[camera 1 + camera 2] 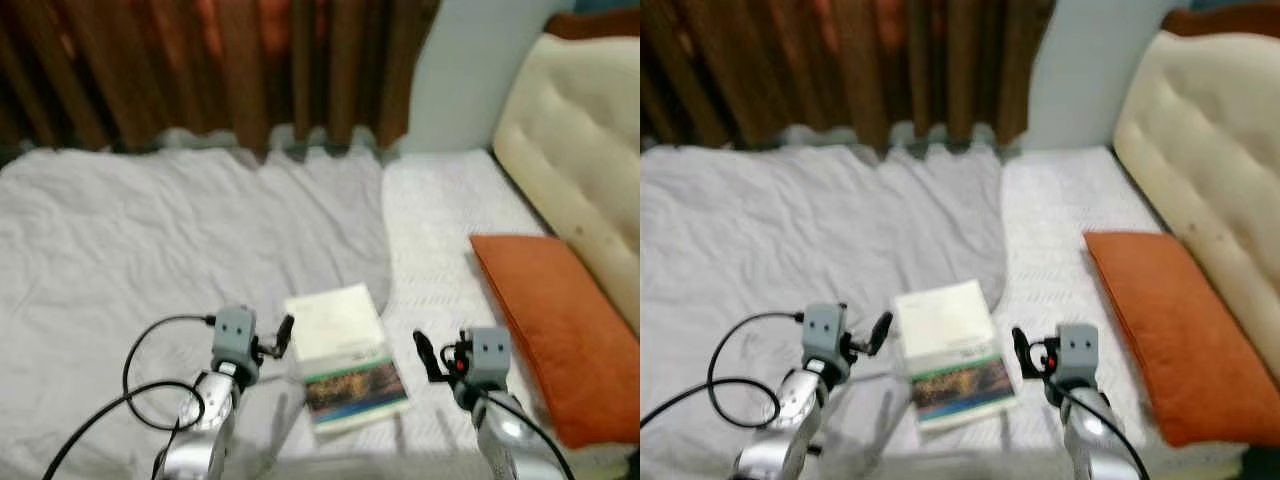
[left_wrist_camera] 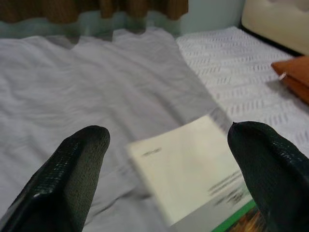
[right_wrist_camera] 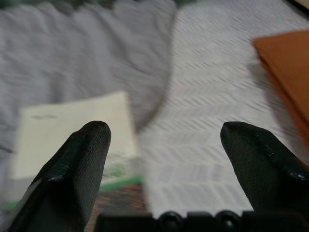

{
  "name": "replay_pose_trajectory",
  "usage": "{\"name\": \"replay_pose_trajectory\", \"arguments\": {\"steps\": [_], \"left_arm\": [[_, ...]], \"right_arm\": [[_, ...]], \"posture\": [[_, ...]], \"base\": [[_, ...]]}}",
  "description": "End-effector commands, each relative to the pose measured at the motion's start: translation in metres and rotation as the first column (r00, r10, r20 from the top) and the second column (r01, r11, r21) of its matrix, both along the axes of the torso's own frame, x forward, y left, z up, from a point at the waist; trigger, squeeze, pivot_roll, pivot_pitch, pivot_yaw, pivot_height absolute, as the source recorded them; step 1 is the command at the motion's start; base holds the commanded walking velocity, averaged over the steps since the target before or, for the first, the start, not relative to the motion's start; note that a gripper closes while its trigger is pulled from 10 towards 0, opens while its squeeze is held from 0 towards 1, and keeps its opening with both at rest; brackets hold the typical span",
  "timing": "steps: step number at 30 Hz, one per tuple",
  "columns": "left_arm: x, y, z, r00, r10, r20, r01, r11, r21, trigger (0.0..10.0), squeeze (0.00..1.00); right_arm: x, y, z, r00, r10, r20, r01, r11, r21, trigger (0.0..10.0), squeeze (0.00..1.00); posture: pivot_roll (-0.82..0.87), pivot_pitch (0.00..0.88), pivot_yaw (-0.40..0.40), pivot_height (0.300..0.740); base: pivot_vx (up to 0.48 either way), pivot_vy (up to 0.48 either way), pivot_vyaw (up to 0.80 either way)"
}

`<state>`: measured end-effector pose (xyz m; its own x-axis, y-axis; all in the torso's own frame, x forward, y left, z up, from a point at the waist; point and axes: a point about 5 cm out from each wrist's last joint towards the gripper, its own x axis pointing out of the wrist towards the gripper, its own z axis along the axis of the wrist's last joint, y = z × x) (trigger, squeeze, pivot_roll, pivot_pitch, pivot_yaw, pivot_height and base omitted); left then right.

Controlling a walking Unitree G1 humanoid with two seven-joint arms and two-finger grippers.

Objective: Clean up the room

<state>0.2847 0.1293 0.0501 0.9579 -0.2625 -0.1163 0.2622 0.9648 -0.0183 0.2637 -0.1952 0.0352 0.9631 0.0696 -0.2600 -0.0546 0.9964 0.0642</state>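
A book (image 1: 345, 355) with a cream cover and a colourful lower band lies flat on the bed near its front edge. My left gripper (image 1: 283, 336) hovers just left of the book, open, nothing between its fingers (image 2: 72, 179). The book (image 2: 193, 169) lies ahead of them. My right gripper (image 1: 425, 355) hangs just right of the book, open and empty, its fingers (image 3: 72, 169) spread above the white patterned sheet. In the right wrist view the book (image 3: 72, 130) lies to one side.
A crumpled grey blanket (image 1: 150, 250) covers the left of the bed; a white patterned sheet (image 1: 440, 230) shows on the right. An orange pillow (image 1: 560, 330) lies by the cream padded headboard (image 1: 580, 150). Brown curtains (image 1: 200, 70) hang behind the bed.
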Motion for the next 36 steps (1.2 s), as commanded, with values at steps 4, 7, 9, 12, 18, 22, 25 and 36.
{"name": "replay_pose_trajectory", "arguments": {"steps": [4,7,9,12,18,22,25,36], "left_arm": [[0.000,0.005,0.002,0.999,0.031,0.011,-0.031,0.999,0.016,10.0,0.00],[0.000,0.007,0.003,0.999,0.045,0.013,-0.045,0.999,0.016,10.0,0.00],[-0.001,0.009,0.005,0.999,0.047,0.023,-0.047,0.999,0.015,10.0,0.00],[-0.008,0.012,0.014,0.999,0.001,0.047,-0.002,1.000,0.008,10.0,0.00],[-0.064,0.003,0.024,0.959,-0.282,0.019,0.278,0.954,0.111,10.0,0.00],[-0.092,0.018,0.051,0.946,-0.324,0.004,0.322,0.942,0.093,10.0,0.00],[-0.104,0.023,0.065,0.947,-0.321,0.010,0.319,0.944,0.083,10.0,0.00],[-0.157,0.011,0.090,0.931,-0.360,-0.058,0.363,0.931,0.040,10.0,0.00]], "right_arm": [[0.006,0.001,0.001,1.000,0.011,-0.009,-0.011,1.000,0.014,10.0,0.00],[0.010,0.005,0.001,1.000,0.024,-0.005,-0.023,0.996,0.081,10.0,0.00],[0.012,0.007,0.001,1.000,0.030,-0.008,-0.029,0.993,0.115,10.0,0.00],[0.019,0.013,-0.009,0.997,0.039,-0.060,-0.029,0.987,0.160,10.0,0.00],[0.027,0.027,-0.024,0.987,-0.025,-0.158,0.055,0.981,0.187,10.0,0.00],[0.032,0.036,-0.031,0.978,-0.077,-0.192,0.109,0.981,0.160,10.0,0.00],[0.037,0.037,-0.028,0.979,-0.105,-0.175,0.131,0.981,0.145,10.0,0.00],[0.065,0.027,0.002,0.975,-0.217,-0.053,0.220,0.974,0.059,10.0,0.00]], "posture": [[-0.07,0.057,-0.020,0.740],[-0.07,0.078,-0.020,0.740],[-0.06,0.103,-0.018,0.740],[-0.04,0.195,0.002,0.740],[0.12,0.415,0.076,0.740],[0.21,0.560,0.137,0.740],[0.24,0.601,0.155,0.740],[0.24,0.656,0.132,0.740]], "base": [[0.000,0.000,0.00],[0.000,0.000,0.00],[0.000,0.000,0.00],[0.000,0.000,0.00],[0.000,0.000,0.00],[0.000,0.000,0.00],[0.000,0.000,0.00],[0.000,0.000,0.00]]}}
